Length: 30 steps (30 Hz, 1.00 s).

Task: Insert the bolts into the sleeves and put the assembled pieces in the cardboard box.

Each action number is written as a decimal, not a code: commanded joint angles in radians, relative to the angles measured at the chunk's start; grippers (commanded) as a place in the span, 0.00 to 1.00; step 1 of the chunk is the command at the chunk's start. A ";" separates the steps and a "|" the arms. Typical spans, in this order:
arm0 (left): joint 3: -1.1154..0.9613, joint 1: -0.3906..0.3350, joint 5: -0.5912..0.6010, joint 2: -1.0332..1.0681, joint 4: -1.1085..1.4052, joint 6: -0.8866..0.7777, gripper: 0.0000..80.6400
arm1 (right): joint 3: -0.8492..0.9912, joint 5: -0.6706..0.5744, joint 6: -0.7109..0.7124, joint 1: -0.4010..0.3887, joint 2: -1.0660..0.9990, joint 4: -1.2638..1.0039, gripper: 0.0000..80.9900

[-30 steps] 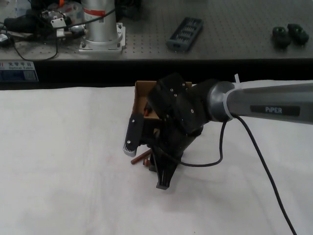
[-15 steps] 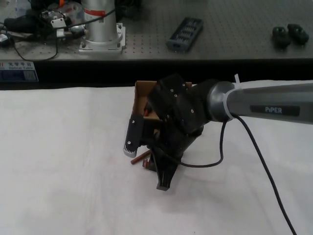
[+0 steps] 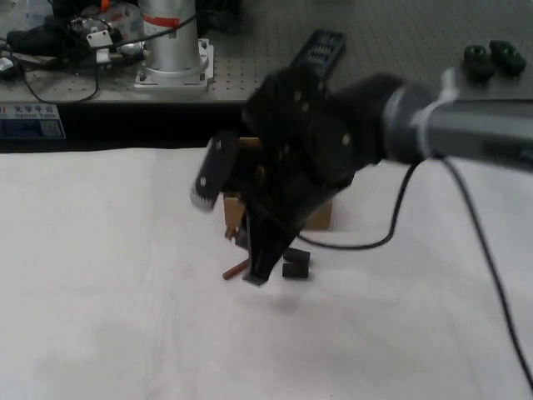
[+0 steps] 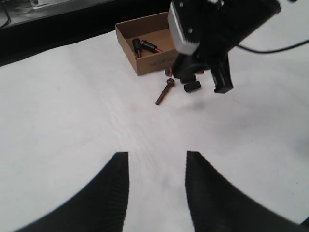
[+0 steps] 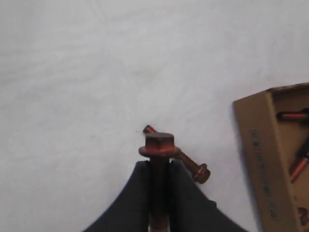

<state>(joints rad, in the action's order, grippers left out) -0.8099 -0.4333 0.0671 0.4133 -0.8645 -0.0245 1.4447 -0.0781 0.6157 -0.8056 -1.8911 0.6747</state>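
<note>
My right gripper [image 5: 158,166] is shut on a copper bolt [image 5: 158,141], whose hex head sticks out past the fingertips above the white cloth. In the high view it [image 3: 260,265] hangs in front of the cardboard box [image 3: 321,218]. A second copper bolt [image 3: 236,269] [image 5: 187,163] lies on the cloth beside it. Two black sleeves [image 3: 297,262] [image 4: 191,87] rest near the box's front. The box [image 4: 126,30] [image 5: 258,145] holds several assembled pieces [image 4: 145,46]. My left gripper [image 4: 157,188] stands open over bare cloth, well away from the parts.
A black cable [image 3: 366,243] loops from the right arm over the cloth. Behind the cloth, the perforated bench carries a metal post [image 3: 171,42], a black tray [image 3: 321,48] and two dark knobs [image 3: 495,58]. White cloth spreads to both sides.
The right arm has risen off the cloth and swung back toward the box with a bolt in its gripper. The two sleeves it covered now show.
</note>
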 commanded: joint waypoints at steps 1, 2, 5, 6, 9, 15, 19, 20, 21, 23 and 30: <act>-0.002 0.002 0.083 0.055 0.005 0.157 0.35 | -0.019 -0.014 -0.040 0.000 0.113 0.072 0.02; -0.002 0.002 0.107 0.078 0.005 0.181 0.35 | -0.033 -0.014 -0.040 0.000 0.134 0.083 0.02; -0.002 0.002 0.156 0.160 0.010 0.305 0.36 | -0.110 -0.014 -0.063 0.000 0.221 0.110 0.02; -0.002 0.002 0.155 0.192 0.016 0.375 0.36 | -0.142 -0.014 -0.073 0.000 0.246 0.114 0.02; -0.002 0.002 0.155 0.306 0.069 0.522 0.36 | -0.245 0.001 -0.096 0.004 0.351 0.114 0.02; -0.002 0.002 0.322 0.554 0.290 0.586 0.36 | -0.488 -0.007 -0.176 0.036 0.568 0.112 0.02; -0.003 0.002 0.377 0.726 0.448 0.586 0.36 | -0.634 -0.007 -0.197 0.058 0.717 0.112 0.02; -0.007 0.002 0.389 0.759 0.484 0.586 0.36 | -0.666 -0.007 -0.201 0.062 0.755 0.112 0.02; -0.014 0.002 0.405 0.800 0.513 0.586 0.36 | -0.689 -0.007 -0.211 0.066 0.784 0.112 0.02; -0.045 -0.001 0.406 0.876 0.537 0.586 0.36 | -0.735 -0.022 -0.251 0.072 0.853 0.117 0.02; -0.229 -0.048 0.388 1.156 0.556 0.731 0.36 | -0.803 -0.037 -0.315 0.076 1.020 0.127 0.02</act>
<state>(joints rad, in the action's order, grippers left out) -1.0151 -0.4700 0.4519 1.5481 -0.3245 0.6697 0.6406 -0.1011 0.3129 -0.7350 -0.8892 0.8034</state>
